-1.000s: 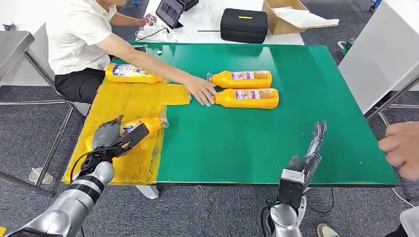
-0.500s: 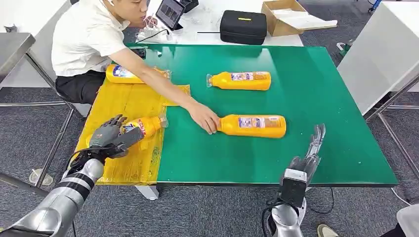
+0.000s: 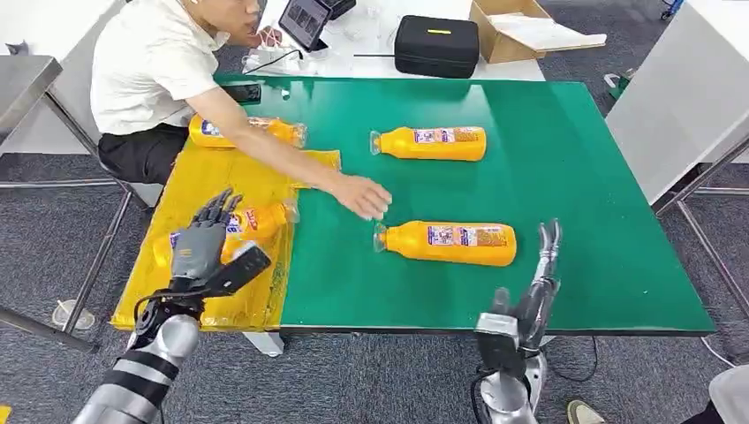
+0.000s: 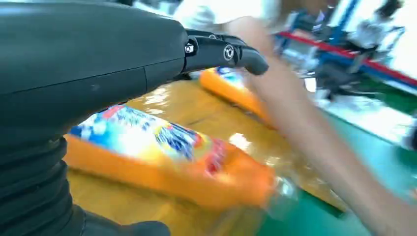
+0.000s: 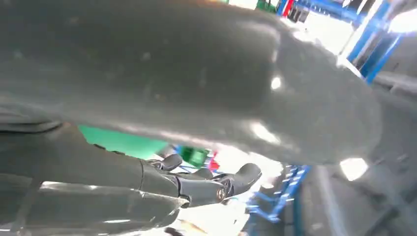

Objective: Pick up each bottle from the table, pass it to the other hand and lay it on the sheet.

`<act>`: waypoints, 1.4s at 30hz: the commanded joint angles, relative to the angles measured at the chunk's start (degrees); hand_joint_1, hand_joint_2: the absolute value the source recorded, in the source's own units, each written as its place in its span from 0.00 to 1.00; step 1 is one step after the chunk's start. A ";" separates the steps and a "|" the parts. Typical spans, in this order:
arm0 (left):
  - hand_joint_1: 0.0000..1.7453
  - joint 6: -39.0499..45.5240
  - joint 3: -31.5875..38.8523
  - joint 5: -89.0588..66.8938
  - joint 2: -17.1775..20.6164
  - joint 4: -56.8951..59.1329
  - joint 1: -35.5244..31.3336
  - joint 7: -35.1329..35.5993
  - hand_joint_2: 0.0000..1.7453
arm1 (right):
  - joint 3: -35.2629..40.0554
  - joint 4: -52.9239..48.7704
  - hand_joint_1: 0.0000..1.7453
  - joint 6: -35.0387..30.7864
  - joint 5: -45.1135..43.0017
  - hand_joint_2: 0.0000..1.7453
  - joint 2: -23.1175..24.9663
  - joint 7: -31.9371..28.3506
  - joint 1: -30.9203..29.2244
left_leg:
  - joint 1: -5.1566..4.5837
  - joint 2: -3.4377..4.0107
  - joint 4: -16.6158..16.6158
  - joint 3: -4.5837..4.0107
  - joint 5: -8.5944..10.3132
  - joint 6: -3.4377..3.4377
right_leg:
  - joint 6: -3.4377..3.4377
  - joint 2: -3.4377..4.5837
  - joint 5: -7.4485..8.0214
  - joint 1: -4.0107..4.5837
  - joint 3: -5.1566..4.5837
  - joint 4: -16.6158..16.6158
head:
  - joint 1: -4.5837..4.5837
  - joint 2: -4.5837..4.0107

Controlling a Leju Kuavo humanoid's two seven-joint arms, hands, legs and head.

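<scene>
Two orange bottles lie on the yellow sheet [image 3: 231,179]: one [image 3: 262,220] just beyond my left hand [image 3: 205,248], the other [image 3: 266,130] at the sheet's far end, partly behind a person's arm. My left hand hovers with its fingers spread and holds nothing. The left wrist view shows the near sheet bottle [image 4: 162,157] below that hand [image 4: 98,64]. On the green table [image 3: 574,159] lie another two orange bottles, one far [image 3: 430,143] and one near [image 3: 452,243]. At the table's front edge, right of the near bottle, my right hand [image 3: 533,297] stands empty with fingers straight; the right wrist view shows it too [image 5: 211,187].
A seated person reaches across the sheet, with a hand [image 3: 363,196] just above the near table bottle's cap. A black case [image 3: 435,44], a cardboard box [image 3: 521,31] and a tablet [image 3: 303,21] sit on the white table behind. A metal table [image 3: 22,84] stands at the left.
The person slid the near table bottle toward the front edge and let go of it. My left hand rose and spread its fingers over the sheet bottle. My right hand shifted slightly left.
</scene>
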 commanded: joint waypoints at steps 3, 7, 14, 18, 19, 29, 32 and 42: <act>0.00 -0.43 -9.19 4.63 1.30 -6.58 3.30 -2.93 1.00 | 3.26 1.91 0.00 -0.09 6.89 0.00 -4.53 0.04 -2.78 | -0.01 0.17 0.01 0.26 -0.12 0.05 | -0.08 0.07 -0.07 0.02 0.21 0.00 | 0.00 0.00; 0.00 -2.12 -9.23 8.68 -0.16 -8.86 5.50 -5.29 1.00 | -7.61 12.40 0.00 -0.09 31.84 0.00 -2.91 0.04 -5.65 | 0.03 0.08 -0.07 0.34 -0.08 0.05 | -0.08 -0.02 -0.04 0.07 0.35 -0.13 | 0.00 0.00; 0.00 -1.40 -11.46 15.07 -6.49 -12.00 11.50 -6.87 1.00 | -16.79 26.39 0.00 -0.09 42.12 0.00 -7.99 3.70 -12.92 | -0.06 -0.05 -0.06 0.22 -0.05 0.10 | 0.01 -0.09 -0.03 -0.03 0.28 -0.13 | -0.02 0.00; 0.00 -0.20 -12.80 17.91 -8.72 -11.22 12.18 -6.69 1.00 | -12.69 35.53 0.00 -0.09 44.86 1.00 -13.20 12.24 -16.92 | -0.08 0.02 -0.01 0.13 -0.06 0.10 | 0.00 -0.01 0.00 -0.06 0.22 -0.15 | 0.00 0.00; 0.00 0.13 -13.05 18.38 -9.28 -10.70 12.04 -6.83 1.00 | -11.69 37.89 0.00 -0.09 43.96 1.00 -13.91 12.67 -18.37 | -0.09 0.05 -0.02 0.23 -0.10 0.10 | -0.03 0.00 -0.02 -0.05 0.33 -0.17 | 0.02 0.00; 0.00 0.60 -13.79 19.20 -9.85 -9.39 10.98 -7.08 1.00 | -9.17 40.79 0.00 -0.09 44.11 1.00 -15.17 14.96 -20.05 | -0.05 0.10 0.00 0.30 -0.19 0.11 | -0.07 0.03 -0.08 0.02 0.34 -0.11 | 0.00 0.00; 0.00 0.50 -14.63 19.62 -10.17 -9.21 10.40 -7.21 1.00 | -7.61 43.58 0.00 -0.09 43.60 1.00 -15.29 15.51 -21.61 | -0.05 0.11 0.00 0.18 -0.13 0.12 | -0.02 0.06 -0.02 0.00 0.23 -0.11 | -0.02 0.00; 0.00 0.70 -16.40 22.78 -10.89 -6.07 4.94 -8.53 1.00 | -0.13 55.09 0.00 -0.03 43.14 1.00 -12.36 16.84 -32.02 | -0.03 0.28 0.02 0.10 -0.09 0.08 | -0.06 0.23 0.08 0.02 0.11 -0.08 | 0.00 0.00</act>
